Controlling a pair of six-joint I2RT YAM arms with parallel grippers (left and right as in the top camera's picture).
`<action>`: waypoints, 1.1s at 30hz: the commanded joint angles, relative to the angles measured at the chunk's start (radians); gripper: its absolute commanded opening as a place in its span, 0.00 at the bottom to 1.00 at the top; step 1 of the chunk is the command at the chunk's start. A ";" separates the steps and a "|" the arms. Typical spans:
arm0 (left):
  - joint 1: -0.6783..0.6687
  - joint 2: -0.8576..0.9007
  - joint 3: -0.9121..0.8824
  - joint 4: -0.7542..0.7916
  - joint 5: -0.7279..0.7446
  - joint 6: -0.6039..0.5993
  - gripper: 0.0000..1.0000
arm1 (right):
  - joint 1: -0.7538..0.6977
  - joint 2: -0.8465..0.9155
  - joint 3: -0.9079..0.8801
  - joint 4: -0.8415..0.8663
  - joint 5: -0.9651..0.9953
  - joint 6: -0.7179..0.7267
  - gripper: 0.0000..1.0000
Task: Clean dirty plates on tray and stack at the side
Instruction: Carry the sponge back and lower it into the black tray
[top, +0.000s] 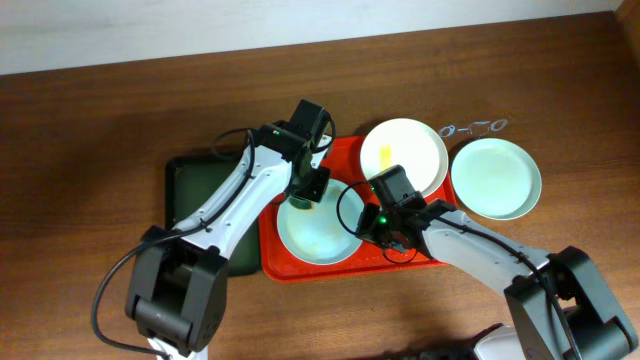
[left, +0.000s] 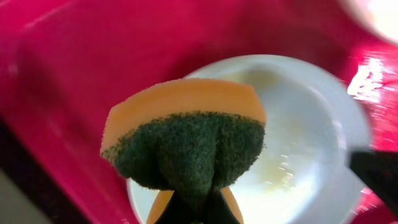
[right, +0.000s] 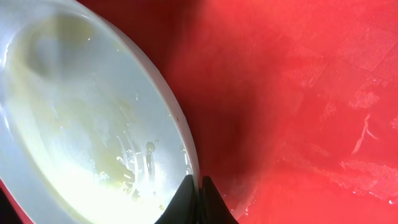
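Three plates: blue plate (top: 318, 232) on tray (top: 340, 270); cream plate (top: 403, 155) upper right; mint plate (top: 496, 178) far right;
Left gripper (left: 193, 210): clenched on sponge (left: 186, 140);
Right gripper (right: 199, 198): pinching blue plate's rim

A wooden table (top: 80, 150) bears 1 dark green tray (top: 185, 185) and 1 small clear object (top: 475, 127).

1 pale mint plate (top: 318, 232) filmed faintly yellow lies flat on the red tray (top: 300, 272), 1 cream plate (top: 403, 155) smeared yellow at its far-right corner, a second mint plate (top: 496, 178) just beside on the table (top: 100, 120).
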 joint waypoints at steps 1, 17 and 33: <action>0.004 0.034 -0.029 0.033 -0.084 -0.019 0.00 | 0.008 0.005 -0.003 0.000 0.013 0.008 0.04; 0.003 0.097 0.011 -0.102 0.328 0.109 0.00 | 0.008 0.005 -0.003 0.000 0.014 0.008 0.04; 0.041 0.101 -0.056 -0.034 0.000 -0.072 0.00 | 0.008 0.005 -0.003 0.000 0.014 0.008 0.04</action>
